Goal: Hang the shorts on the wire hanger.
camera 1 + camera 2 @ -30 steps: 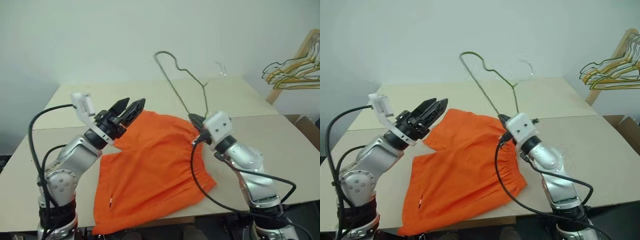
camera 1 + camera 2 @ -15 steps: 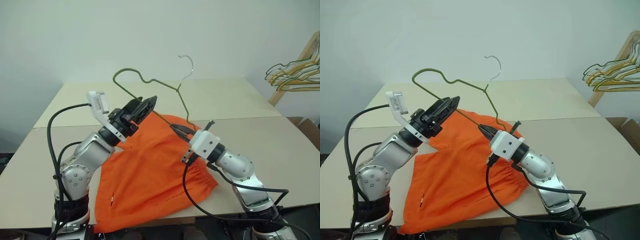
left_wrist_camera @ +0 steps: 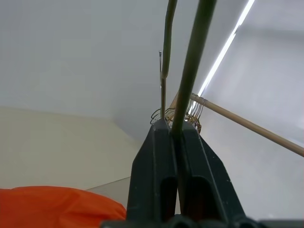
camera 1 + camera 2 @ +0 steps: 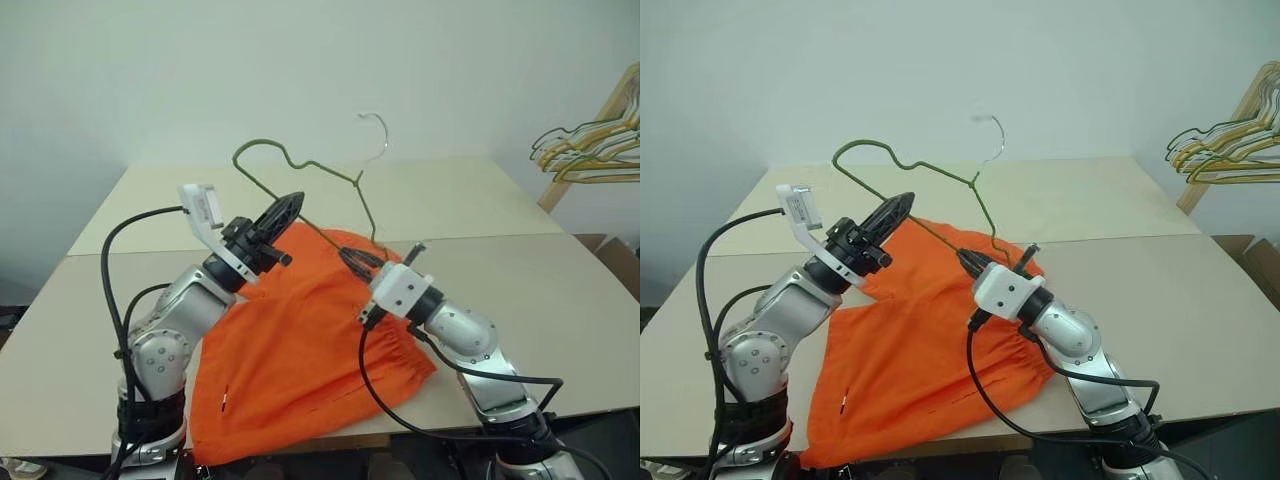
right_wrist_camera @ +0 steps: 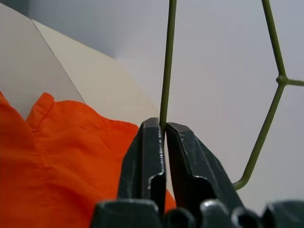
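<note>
The orange shorts (image 4: 300, 340) lie flat on the table (image 4: 480, 200), their lower hem hanging over its front edge. Above them the wire hanger (image 4: 366, 208) is held in the air, tilted to the left with its hook up. My left gripper (image 4: 290, 200) is shut on the hanger's long straight wire (image 3: 194, 47), over the far left part of the shorts. My right gripper (image 4: 348, 257) is shut on the same wire (image 5: 167, 57) nearer the hanger's corner, over the far right part of the shorts, by the waistband.
A bunch of gold and green wire hangers (image 4: 590, 150) hangs on a wooden rack at the far right, off the table. The table is two boards joined by a seam, with bare surface to the left, right and behind the shorts.
The right gripper has swung the hanger down and to the left. The left gripper, open beside the shorts a second ago, has moved a little to the right and shut on the wire.
</note>
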Tool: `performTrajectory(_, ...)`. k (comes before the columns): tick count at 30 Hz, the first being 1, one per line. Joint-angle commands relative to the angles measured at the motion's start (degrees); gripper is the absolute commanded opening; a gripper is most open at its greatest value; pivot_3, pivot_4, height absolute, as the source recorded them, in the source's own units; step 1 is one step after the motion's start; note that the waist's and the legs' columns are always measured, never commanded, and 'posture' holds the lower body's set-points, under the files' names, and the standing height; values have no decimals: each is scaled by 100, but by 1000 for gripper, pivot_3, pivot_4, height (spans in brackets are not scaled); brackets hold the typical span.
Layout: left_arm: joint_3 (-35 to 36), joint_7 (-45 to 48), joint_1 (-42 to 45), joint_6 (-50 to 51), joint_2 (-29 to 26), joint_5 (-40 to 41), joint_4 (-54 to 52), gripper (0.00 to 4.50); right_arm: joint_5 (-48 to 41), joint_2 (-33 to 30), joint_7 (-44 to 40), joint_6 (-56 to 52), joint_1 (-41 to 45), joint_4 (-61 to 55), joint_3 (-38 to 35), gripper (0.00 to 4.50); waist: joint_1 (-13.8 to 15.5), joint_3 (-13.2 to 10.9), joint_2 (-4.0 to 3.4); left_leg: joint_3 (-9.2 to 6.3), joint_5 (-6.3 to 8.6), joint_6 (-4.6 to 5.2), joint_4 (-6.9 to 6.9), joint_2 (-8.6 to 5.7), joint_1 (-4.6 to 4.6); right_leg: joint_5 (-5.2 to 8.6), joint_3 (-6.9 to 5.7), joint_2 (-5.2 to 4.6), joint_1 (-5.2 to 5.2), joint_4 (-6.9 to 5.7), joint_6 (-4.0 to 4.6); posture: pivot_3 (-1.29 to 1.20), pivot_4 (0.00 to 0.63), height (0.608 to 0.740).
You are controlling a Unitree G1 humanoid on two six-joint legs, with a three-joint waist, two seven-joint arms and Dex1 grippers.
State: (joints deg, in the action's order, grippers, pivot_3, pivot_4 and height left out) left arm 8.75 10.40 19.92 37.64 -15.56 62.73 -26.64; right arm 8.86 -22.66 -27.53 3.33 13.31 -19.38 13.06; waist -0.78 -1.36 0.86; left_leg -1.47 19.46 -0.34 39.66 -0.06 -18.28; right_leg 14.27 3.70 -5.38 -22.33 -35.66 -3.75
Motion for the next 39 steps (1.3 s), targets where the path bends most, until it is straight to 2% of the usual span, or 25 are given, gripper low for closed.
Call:
performTrajectory(1, -24, 277, 115, -297, -29, -288, -128, 0, 83, 0, 42, 186, 189, -59, -37, 1686, -1, 0, 0, 1, 0, 0, 0, 0, 0, 0, 0, 1, 0, 0, 0, 17, 0, 740)
performTrajectory(4, 1, 456, 130, -430, -94, -524, -105, 0, 9, -36, -13, 200, 146, -81, -98, 2762, -2, 0, 0, 5, 0, -1, 0, 0, -1, 0, -1, 1, 0, 2, 0, 19, 0, 740)
performTrajectory(7, 179, 906, 172, -553, -313, -560, -10, 0, -1036, -258, -711, -437, -69, -444, -347, 3673, -1, -1, 1, 5, 0, 0, 0, 0, -2, 0, -1, 1, 0, 2, 0, 21, 0, 740)
performTrajectory(9, 304, 1367, 177, -600, -590, -553, 55, 0, -2297, -499, -1162, -1788, -23, -789, -749, 3673, 0, -3, 3, 3, 1, 3, 0, 1, -3, 0, -4, 1, 1, 6, 0, 29, 0, 740)
performTrajectory(11, 437, 1735, 216, -576, -881, -484, 165, 0, -3328, -798, -1515, -2663, 123, -940, -1181, 3673, 7, -4, 4, -3, 5, 9, 2, 2, -2, 0, -4, 0, 3, 5, 1, 30, 0, 740)
performTrajectory(12, 518, 1983, 231, -549, -1040, -383, 210, 0, -3904, -1097, -1780, -3274, 279, -904, -1375, 3673, 8, -4, 4, -6, 6, 12, 3, 2, -2, 0, -4, 0, 4, 6, 1, 26, 0, 740)
performTrajectory(15, 779, 2709, 252, -429, -1423, 53, 330, 0, -5055, -1811, -2450, -4528, 711, -499, -1754, 3673, -2, -8, 4, -6, 11, 21, 4, 2, 1, 1, -5, 1, 6, 7, 2, 25, 0, 740)
performTrajectory(17, 945, 3062, 293, -308, -1571, 453, 445, 0, -5512, -2142, -2923, -5029, 934, -130, -1795, 3673, -3, -9, 5, -5, 16, 30, 3, 7, 1, 2, -10, 6, 7, 10, 5, 22, 0, 740)
performTrajectory(20, 1132, 3508, 411, -152, -1678, 1020, 602, 0, -5758, -2463, -3722, -5352, 1156, 373, -1575, 3673, -2, -11, 9, -4, 16, 31, 2, 11, -4, 3, -22, 8, 8, 17, 5, 21, 0, 740)
performTrajectory(23, 1198, 3710, 503, -32, -1715, 1321, 735, 0, -5841, -2442, -4245, -5499, 1352, 763, -1331, 3673, -2, -11, 11, -3, 16, 31, 5, 11, -8, 2, -22, 6, 8, 19, 3, 20, 0, 740)
performTrajectory(30, 1043, 3980, 462, 132, -1704, 1397, 735, 0, -5577, -2052, -4373, -5402, 1719, 1258, -1067, 3673, -5, -12, 12, -6, 15, 29, 9, 10, -11, -1, -21, 4, 3, 15, 0, 23, 0, 740)
performTrajectory(39, 839, 3979, 511, 60, -1526, 1181, 764, 0, -5560, -1994, -4589, -5447, 2112, 1237, -967, 3673, 3, -12, 12, -14, 14, 26, 9, 9, -13, -2, -22, 1, 1, 16, -1, 18, 0, 740)
